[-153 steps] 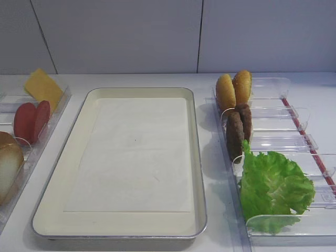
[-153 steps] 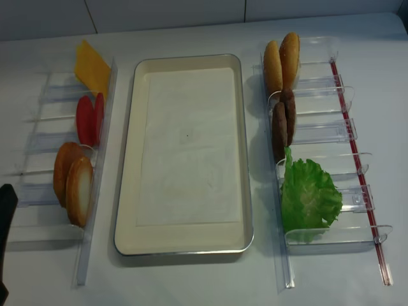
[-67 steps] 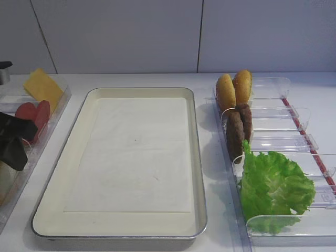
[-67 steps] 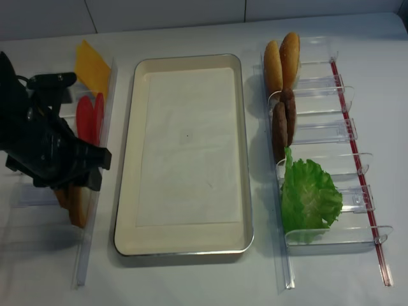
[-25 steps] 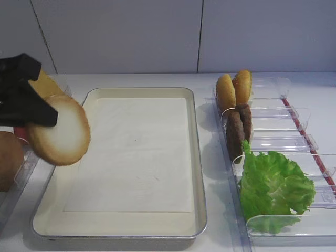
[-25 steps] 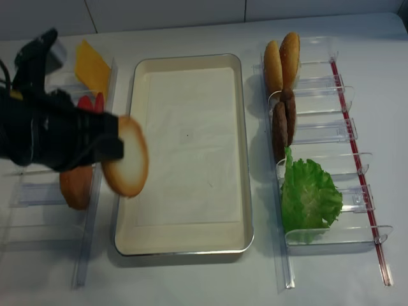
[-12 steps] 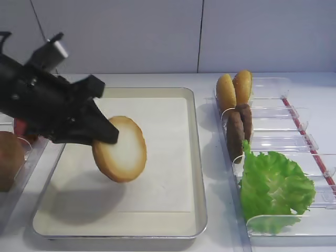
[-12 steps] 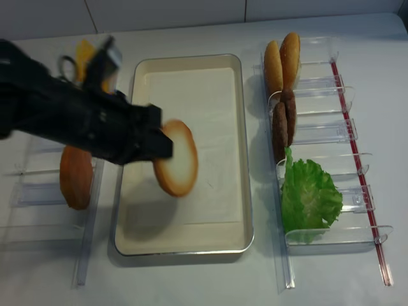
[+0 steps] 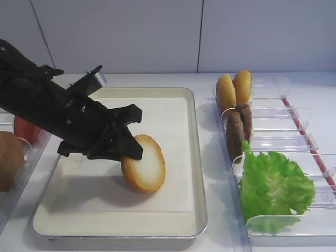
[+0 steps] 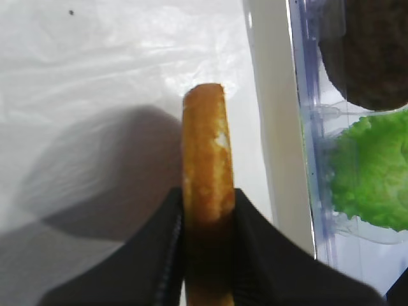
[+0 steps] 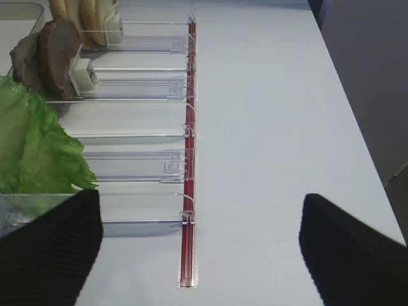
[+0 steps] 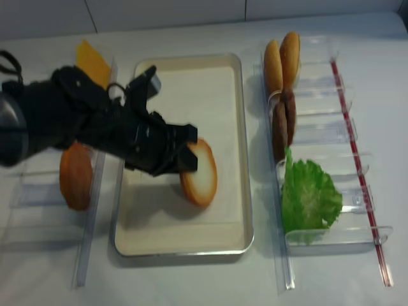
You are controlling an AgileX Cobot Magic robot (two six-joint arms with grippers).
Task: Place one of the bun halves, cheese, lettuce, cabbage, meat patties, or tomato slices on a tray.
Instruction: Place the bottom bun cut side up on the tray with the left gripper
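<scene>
My left gripper (image 9: 131, 149) is shut on a bun half (image 9: 146, 165), a pale-faced disc with a golden rim, held on edge and tilted. It hangs low over the paper liner of the cream tray (image 9: 197, 157), right of the middle. I cannot tell whether its lower edge touches. From above, the bun half (image 12: 200, 173) sits just right of the tray's middle. In the left wrist view both fingers clamp the bun half (image 10: 207, 146) edge-on. My right gripper (image 11: 201, 255) is open over bare table, right of the bins, with nothing between its fingers.
The brown domed bun half (image 12: 75, 175), tomato slices (image 9: 26, 128) and cheese (image 12: 92, 60) stand in clear bins on the left. On the right, clear bins hold golden ovals (image 9: 234, 89), meat patties (image 9: 239, 128) and lettuce (image 9: 273, 184). A red strip (image 11: 188, 191) edges them.
My left gripper has carried the bun half from the bins on the left rightward and down, low over the liner. The right side has not changed.
</scene>
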